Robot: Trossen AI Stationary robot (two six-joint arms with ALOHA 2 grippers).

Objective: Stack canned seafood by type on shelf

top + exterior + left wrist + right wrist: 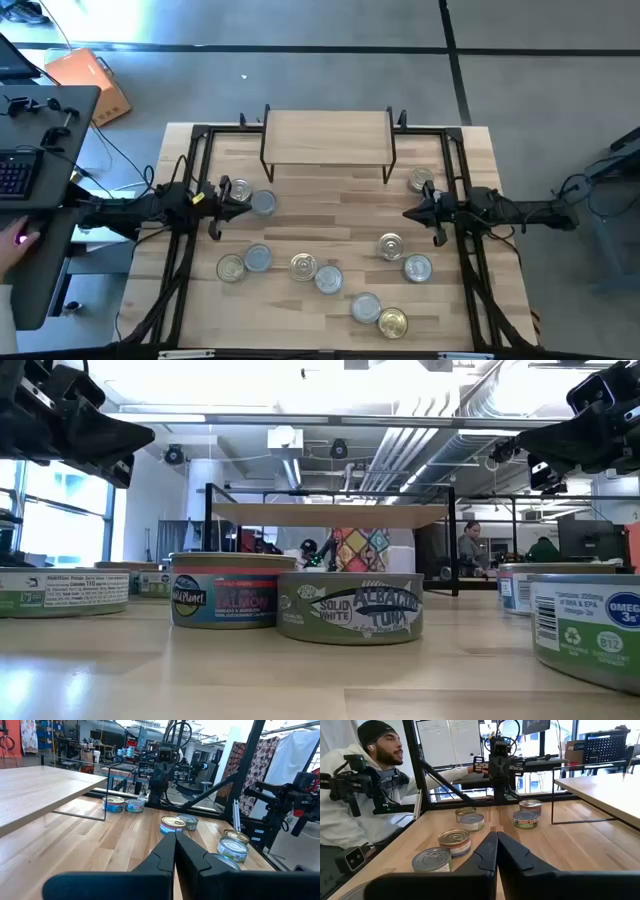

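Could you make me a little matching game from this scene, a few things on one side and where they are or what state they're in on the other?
Things:
1. shelf
2. left hand
3. salmon can
4. person

Places or states:
a. sitting beside the table, seen from the right wrist view
b. nothing on top, at the table's far edge
c. shut, near two cans
d. next to the albacore tuna can in the low view

Pairs: 1-b, 2-c, 3-d, 4-a
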